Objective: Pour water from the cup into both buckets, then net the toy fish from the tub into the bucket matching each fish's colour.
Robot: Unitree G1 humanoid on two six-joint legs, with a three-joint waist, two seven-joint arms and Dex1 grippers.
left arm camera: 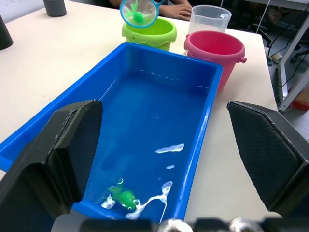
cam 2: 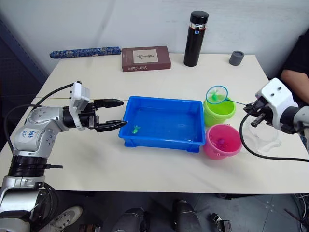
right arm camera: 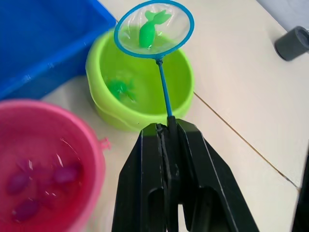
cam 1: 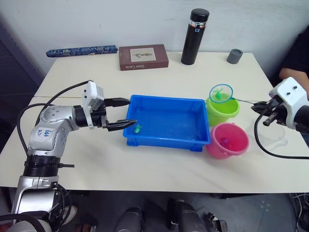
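The blue tub holds shallow water and one green toy fish near its left end. My left gripper is open, its fingers held well above that end's rim. To the tub's right stand the green bucket and the pink bucket. My right gripper is shut on the net's thin handle. The net hangs over the green bucket with a green fish in its mesh. Another green fish lies in the green bucket, and purple fish lie in the pink bucket. The clear cup stands beyond the pink bucket, under my right arm.
At the table's back stand a black flask, a brown book, a grey cap and a blue patterned roll. A person's arm rests at the right edge.
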